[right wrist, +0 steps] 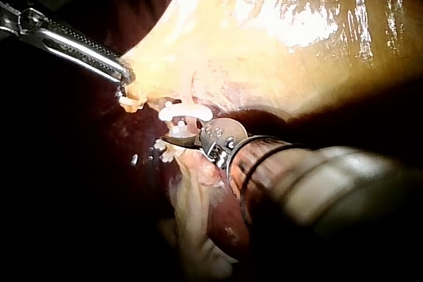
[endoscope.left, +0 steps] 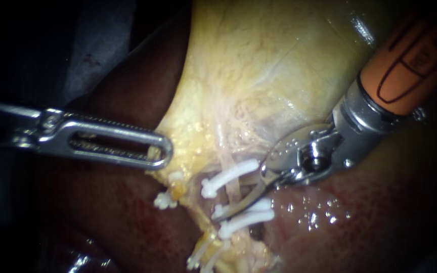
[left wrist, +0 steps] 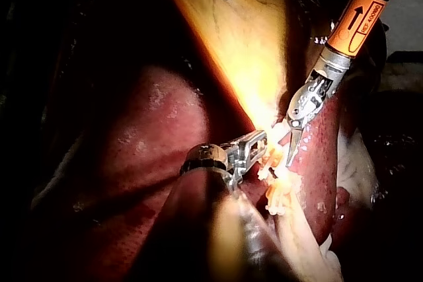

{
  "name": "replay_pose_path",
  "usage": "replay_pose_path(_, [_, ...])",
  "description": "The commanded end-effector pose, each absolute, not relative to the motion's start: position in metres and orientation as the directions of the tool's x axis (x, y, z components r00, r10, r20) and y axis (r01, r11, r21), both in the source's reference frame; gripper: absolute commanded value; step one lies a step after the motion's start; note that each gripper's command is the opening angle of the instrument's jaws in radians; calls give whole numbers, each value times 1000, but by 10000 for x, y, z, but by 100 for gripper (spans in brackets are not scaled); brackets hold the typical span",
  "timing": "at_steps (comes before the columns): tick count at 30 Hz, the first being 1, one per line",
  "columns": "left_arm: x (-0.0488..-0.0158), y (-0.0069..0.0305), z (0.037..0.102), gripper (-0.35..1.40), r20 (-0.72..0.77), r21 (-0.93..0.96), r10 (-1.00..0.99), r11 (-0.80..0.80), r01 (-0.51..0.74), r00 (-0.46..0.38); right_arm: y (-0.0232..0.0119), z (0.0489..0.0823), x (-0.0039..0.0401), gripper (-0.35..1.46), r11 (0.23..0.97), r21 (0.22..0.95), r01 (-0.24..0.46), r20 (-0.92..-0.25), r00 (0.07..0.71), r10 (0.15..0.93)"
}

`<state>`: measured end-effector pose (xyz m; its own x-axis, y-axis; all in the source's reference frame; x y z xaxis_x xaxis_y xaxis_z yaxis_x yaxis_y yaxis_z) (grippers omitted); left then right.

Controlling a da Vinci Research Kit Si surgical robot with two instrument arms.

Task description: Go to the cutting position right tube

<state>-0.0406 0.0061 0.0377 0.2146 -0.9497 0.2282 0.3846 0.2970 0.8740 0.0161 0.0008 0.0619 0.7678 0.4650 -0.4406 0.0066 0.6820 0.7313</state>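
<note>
The right tube [endoscope.left: 232, 188], a pale strand, runs down from the yellow gallbladder [endoscope.left: 259, 76] between two white clips [endoscope.left: 228, 177] [endoscope.left: 246, 218]. My right instrument [endoscope.left: 238, 205], on an orange shaft from the upper right, lays its curved tip across this tube in the gap between those clips. In the right wrist view its tip [right wrist: 173, 139] sits just under a white clip [right wrist: 185, 113]. My left instrument [endoscope.left: 159, 155] comes in from the left with slotted jaws shut on the gallbladder's lower edge. Another clip [endoscope.left: 165, 200] sits on tissue further left.
Dark red liver [endoscope.left: 127, 222] lies under and left of the gallbladder, and wet glistening liver [endoscope.left: 330, 217] lies below my right instrument. More white clips [endoscope.left: 203, 255] cluster low on the stalk. In the left wrist view both instruments meet at the clipped stalk [left wrist: 277, 183].
</note>
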Motion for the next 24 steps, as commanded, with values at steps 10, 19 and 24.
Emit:
replay_pose_path(10, [-406,61,378,-35,228,874,-950,297,385,215,8,619,158,54,654,755,-36,-398,769,501])
replay_pose_path(19, [-407,61,378,-35,229,873,-950,297,386,214,8,619,157,36,646,762,-48,-385,768,511])
replay_pose_path(24, [-407,60,378,-35,229,873,-950,297,386,214,8,619,158,29,643,764,-52,-381,768,515])
